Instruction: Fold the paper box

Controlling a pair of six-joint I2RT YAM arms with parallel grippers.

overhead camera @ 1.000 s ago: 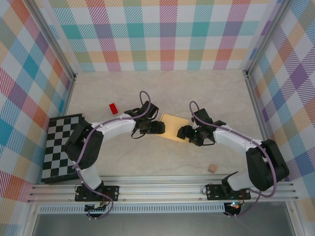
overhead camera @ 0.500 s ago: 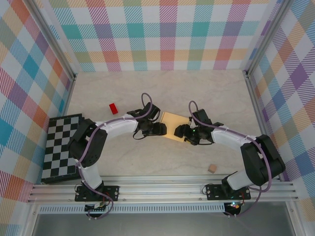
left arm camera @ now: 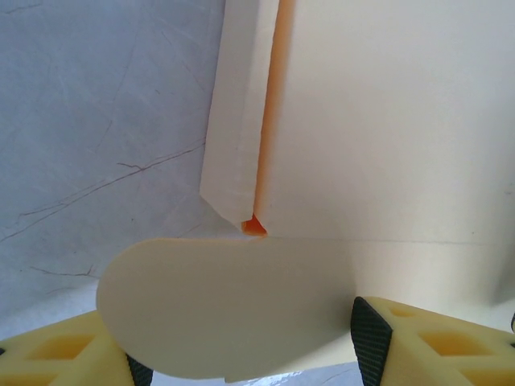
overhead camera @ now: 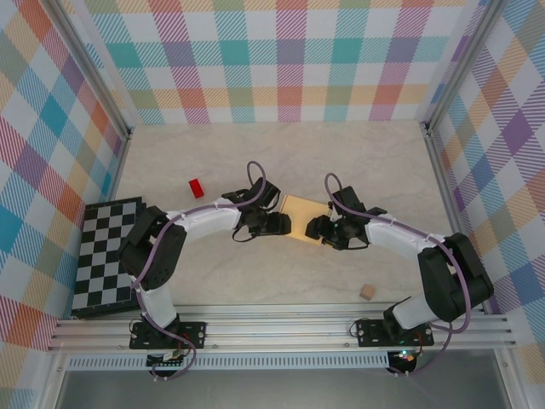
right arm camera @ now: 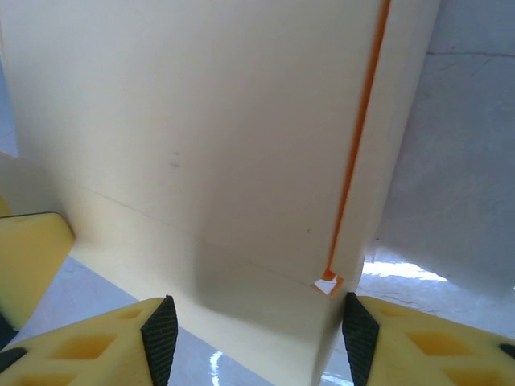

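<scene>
The paper box [overhead camera: 300,211] sits mid-frame in the top view with a gripper at each end, probably so it can't slide while a flap gets tucked. Left gripper [left arm camera: 241,358] is spread wide around the rounded flap [left arm camera: 233,310]. Right gripper [right arm camera: 253,338] is wide too, straddling the box's end. Hard to say if either actually touches the card.

From above, my left gripper [overhead camera: 278,224] and right gripper [overhead camera: 313,228] cover the two ends of the paper box [overhead camera: 303,207]. In both wrist views the box runs off the top edge and my fingers [left arm camera: 426,342] are cut by the bottom edge. I cannot tell whether they touch the cardboard.
</scene>
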